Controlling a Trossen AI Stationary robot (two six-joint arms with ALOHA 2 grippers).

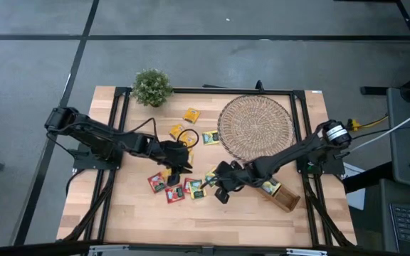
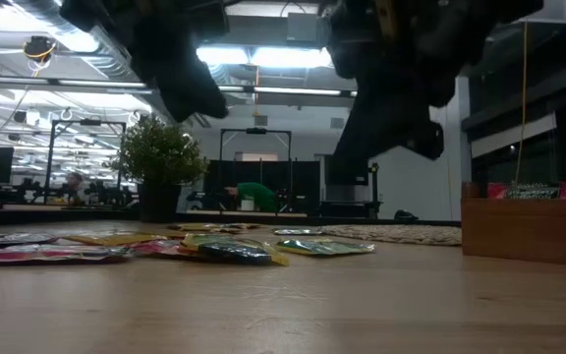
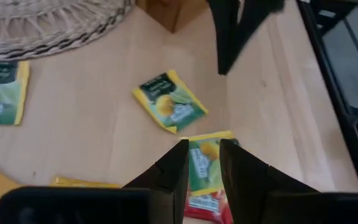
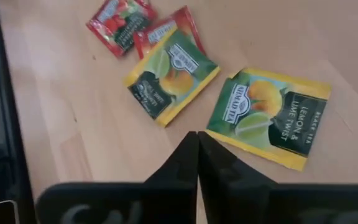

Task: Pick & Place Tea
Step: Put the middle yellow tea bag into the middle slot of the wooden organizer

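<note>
Tea: your sachets [image 1: 191,188] are small flat squares in yellow, red and green wrappers, scattered on the wooden table [image 1: 119,220] between the two arms. A few more lie nearer the plant, just beside the mat.
Nearest sachets: the right wrist view shows you a green-and-yellow lemon sachet [image 4: 267,117], a second one [image 4: 169,73] overlapping a red sachet [image 4: 118,22].
Left gripper [image 1: 179,169]: your left arm reaches in from the left edge and hovers over the pile; its fingers [image 3: 169,171] stand a narrow gap apart, empty, with a lemon sachet [image 3: 204,163] seen on the table between them.
Right gripper [image 1: 220,190]: your right arm stretches in from the right; its fingers [image 4: 188,158] are pressed together, gripping nothing.
Tray [image 1: 285,199]: the wooden box sits near the right arm; sachets stand inside it.
Mat [image 1: 256,126]: round, woven.
</note>
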